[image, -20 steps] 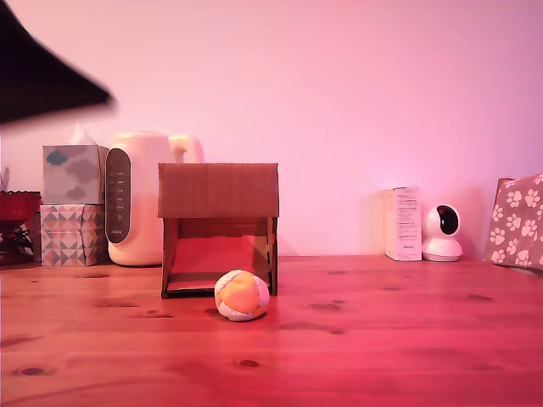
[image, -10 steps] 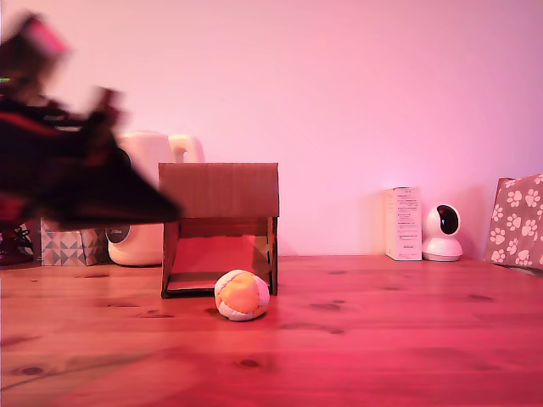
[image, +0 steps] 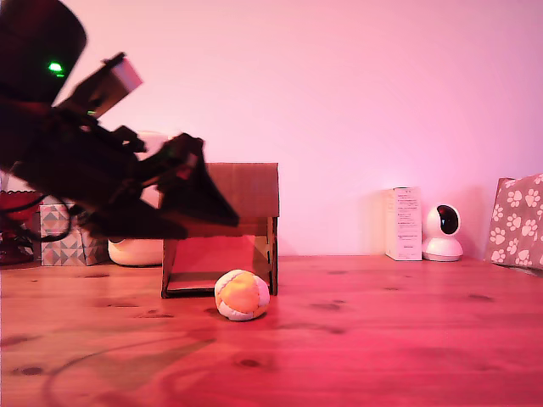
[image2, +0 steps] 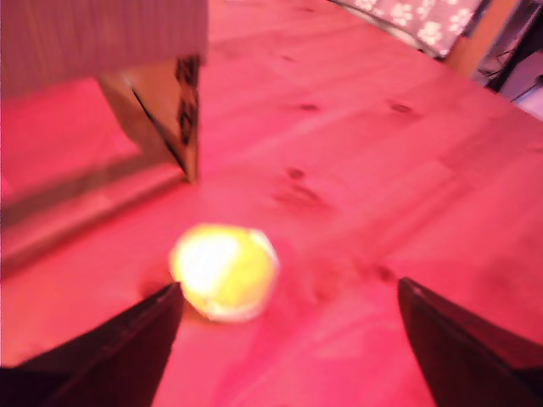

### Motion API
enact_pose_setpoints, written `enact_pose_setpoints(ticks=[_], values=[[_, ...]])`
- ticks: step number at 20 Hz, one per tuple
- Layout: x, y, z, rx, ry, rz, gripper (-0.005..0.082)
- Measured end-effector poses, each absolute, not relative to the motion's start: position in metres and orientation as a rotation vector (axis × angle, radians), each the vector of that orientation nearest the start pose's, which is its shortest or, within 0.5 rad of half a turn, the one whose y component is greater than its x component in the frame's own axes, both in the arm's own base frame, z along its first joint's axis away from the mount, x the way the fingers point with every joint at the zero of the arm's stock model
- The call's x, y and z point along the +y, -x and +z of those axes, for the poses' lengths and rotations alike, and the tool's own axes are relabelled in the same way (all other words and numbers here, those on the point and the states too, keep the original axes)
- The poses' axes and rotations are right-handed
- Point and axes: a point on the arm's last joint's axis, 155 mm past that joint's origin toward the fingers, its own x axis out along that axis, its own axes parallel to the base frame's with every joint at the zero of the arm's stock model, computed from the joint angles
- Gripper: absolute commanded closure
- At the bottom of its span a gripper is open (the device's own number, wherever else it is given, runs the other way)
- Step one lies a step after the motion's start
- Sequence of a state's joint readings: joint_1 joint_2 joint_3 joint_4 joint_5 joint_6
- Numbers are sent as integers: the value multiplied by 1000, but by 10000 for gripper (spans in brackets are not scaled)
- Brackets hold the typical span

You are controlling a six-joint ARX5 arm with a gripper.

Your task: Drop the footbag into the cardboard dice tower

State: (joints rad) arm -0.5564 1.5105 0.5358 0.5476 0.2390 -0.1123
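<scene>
The footbag (image: 242, 295) lies on the wooden table just in front of the cardboard dice tower (image: 250, 191), by the tower's front corner on the exterior view's right. It shows orange-yellow and white panels. My gripper (image: 212, 224) reaches in from the exterior view's left, up in the air in front of the tower and above and left of the footbag. In the wrist view its two dark fingers stand wide apart, and the gripper (image2: 288, 287) is open and empty. The footbag (image2: 225, 271) glows yellow ahead of it, nearer one finger, beside the tower (image2: 93, 42).
A cream kettle (image: 136, 251) and patterned tissue boxes (image: 61, 234) stand behind my arm at the exterior view's left. A white carton (image: 403, 223), a small white camera (image: 442, 231) and a paw-print bag (image: 516, 222) line the back right. The wooden table (image: 382, 339) stretches right.
My arm has swung in from the upper left, down and to the right, and now covers part of the tower's front. The footbag and the tower have not moved.
</scene>
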Motion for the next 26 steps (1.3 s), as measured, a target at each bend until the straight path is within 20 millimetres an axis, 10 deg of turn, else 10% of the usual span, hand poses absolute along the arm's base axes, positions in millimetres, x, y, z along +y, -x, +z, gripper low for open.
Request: enact_pose_setpoints(ticks=[14, 21, 26], values=[[-293, -390, 38, 600, -54, -754, 2], [-288, -383, 13, 694, -73, -744, 677], [-289, -383, 20, 694, -71, -750, 695]])
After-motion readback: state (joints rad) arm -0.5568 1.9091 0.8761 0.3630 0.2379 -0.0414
